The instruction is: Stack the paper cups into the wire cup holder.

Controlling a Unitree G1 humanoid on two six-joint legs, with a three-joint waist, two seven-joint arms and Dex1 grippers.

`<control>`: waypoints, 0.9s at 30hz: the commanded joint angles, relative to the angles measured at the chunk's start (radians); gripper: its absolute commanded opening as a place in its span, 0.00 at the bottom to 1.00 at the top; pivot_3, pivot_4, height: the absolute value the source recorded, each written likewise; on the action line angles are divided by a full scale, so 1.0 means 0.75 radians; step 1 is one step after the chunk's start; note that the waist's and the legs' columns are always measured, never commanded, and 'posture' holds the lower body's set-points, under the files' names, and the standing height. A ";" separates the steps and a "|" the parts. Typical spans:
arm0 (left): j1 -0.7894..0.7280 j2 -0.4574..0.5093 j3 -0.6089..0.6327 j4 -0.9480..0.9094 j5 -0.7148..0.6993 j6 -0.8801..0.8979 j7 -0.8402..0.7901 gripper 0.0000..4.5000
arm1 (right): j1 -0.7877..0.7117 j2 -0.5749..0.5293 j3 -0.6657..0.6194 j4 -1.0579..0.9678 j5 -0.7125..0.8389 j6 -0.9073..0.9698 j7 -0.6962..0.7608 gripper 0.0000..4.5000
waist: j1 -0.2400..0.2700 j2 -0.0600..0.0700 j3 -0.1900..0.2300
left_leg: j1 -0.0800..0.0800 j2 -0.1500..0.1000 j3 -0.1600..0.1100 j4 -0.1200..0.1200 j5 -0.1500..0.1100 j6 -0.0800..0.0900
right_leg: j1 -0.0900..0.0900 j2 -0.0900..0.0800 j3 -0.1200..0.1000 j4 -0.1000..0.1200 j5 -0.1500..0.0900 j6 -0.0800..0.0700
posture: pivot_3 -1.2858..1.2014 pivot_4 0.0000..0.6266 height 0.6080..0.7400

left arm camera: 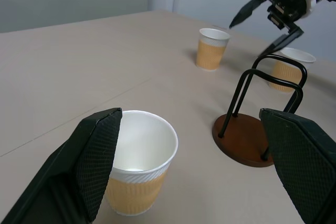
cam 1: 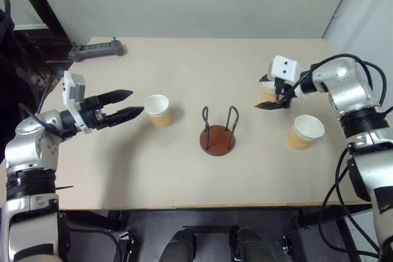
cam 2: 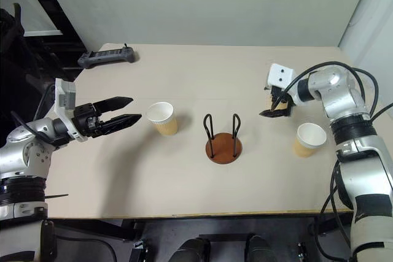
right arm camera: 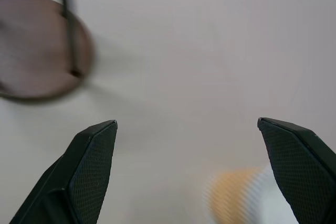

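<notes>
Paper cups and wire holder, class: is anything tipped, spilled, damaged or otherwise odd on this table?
Nothing stands out. All three paper cups stand upright and apart on the table, none dented or spilled. The wire cup holder stands upright and empty between them.

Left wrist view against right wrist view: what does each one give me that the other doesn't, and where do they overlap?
Left wrist view, not the right: the left gripper, fingers open, with the near cup just ahead of it, a third cup behind the holder's loops, and the right gripper above the table.
Right wrist view, not the left: the right gripper's own fingers from behind, spread wide.
Both: the holder, the table, and probably the same far cup.
</notes>
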 commanded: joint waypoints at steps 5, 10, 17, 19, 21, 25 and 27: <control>-0.026 0.004 0.005 -0.015 -0.002 -0.018 -0.006 1.00 | -0.132 -0.010 0.015 0.233 -0.192 -0.192 -0.194 0.98 | 0.000 0.000 0.000 | 0.000 0.001 0.000 -0.002 -0.001 -0.002 | -0.001 0.000 -0.001 0.000 0.001 -0.001 | 0.52 0.24 1.00; -0.019 0.004 0.010 -0.020 -0.004 -0.018 -0.002 1.00 | -0.180 0.003 0.070 0.373 -0.325 -0.305 -0.293 0.98 | 0.000 0.000 0.000 | 0.000 0.002 0.001 -0.004 -0.002 -0.003 | -0.002 0.000 -0.001 0.000 0.002 -0.001 | 0.52 0.24 1.00; -0.010 0.002 0.013 -0.029 -0.004 -0.022 0.005 1.00 | -0.198 0.044 0.123 0.472 -0.453 -0.432 -0.423 0.98 | 0.000 0.000 0.000 | 0.001 0.004 0.002 -0.005 -0.002 -0.004 | -0.002 0.000 -0.002 0.000 0.002 -0.002 | 0.52 0.24 1.00; -0.008 0.002 0.014 -0.032 -0.006 -0.022 0.006 1.00 | -0.201 0.053 0.137 0.494 -0.486 -0.460 -0.451 0.98 | 0.000 0.000 0.000 | 0.001 0.004 0.002 -0.005 -0.003 -0.005 | -0.002 0.000 -0.002 0.000 0.003 -0.002 | 0.52 0.24 1.00; -0.005 0.002 0.016 -0.034 -0.006 -0.023 0.007 1.00 | -0.206 0.063 0.141 0.514 -0.507 -0.475 -0.467 0.98 | 0.000 0.000 0.000 | 0.001 0.004 0.002 -0.005 -0.003 -0.006 | -0.002 0.000 -0.002 0.000 0.003 -0.003 | 0.52 0.24 1.00; -0.001 0.004 0.019 -0.037 -0.008 -0.023 0.008 1.00 | -0.220 0.077 0.158 0.544 -0.550 -0.504 -0.504 0.98 | 0.002 0.000 0.000 | 0.001 0.004 0.002 -0.005 -0.005 -0.009 | -0.002 0.000 -0.002 0.000 0.003 -0.003 | 0.52 0.24 1.00; -0.005 0.012 0.001 -0.039 -0.009 -0.015 -0.027 1.00 | -0.225 0.085 0.161 0.555 -0.562 -0.511 -0.507 0.98 | 0.001 0.000 0.000 | 0.001 0.004 0.002 -0.005 -0.005 -0.009 | -0.002 0.000 -0.002 0.000 0.003 -0.003 | 0.52 0.24 1.00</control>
